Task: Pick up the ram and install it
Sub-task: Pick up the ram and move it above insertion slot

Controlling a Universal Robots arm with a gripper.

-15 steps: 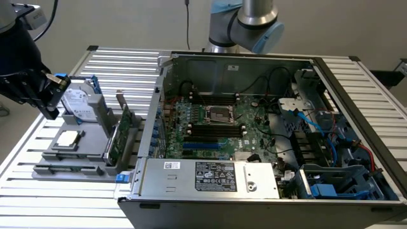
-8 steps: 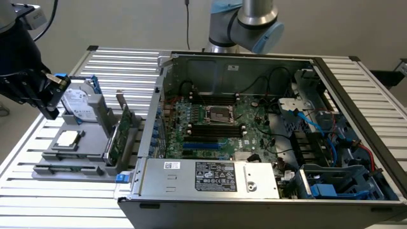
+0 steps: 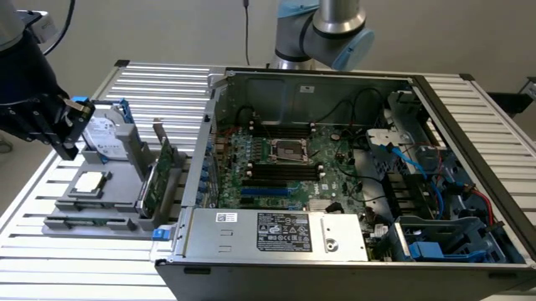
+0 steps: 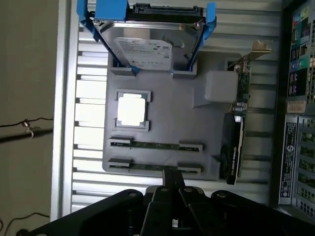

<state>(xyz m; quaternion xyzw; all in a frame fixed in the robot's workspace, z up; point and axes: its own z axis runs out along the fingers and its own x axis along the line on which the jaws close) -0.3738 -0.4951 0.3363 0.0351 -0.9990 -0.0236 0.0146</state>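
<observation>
Hand (image 3: pixel 67 145) at exterior view's left

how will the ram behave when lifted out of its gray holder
Probably stiff and light: the ram is a thin, narrow board. Likely to tip once freed, since it stands on edge, propped only at its ends by the gray holder.

High exterior view overlooks everything; closer wrist view shares the tray (image 3: pixel 122 188) (image 4: pixel 172 123).

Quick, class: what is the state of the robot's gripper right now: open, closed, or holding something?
Gripper: closed, holding nothing; it hovers above the ram, which lies in the gray tray.
</observation>
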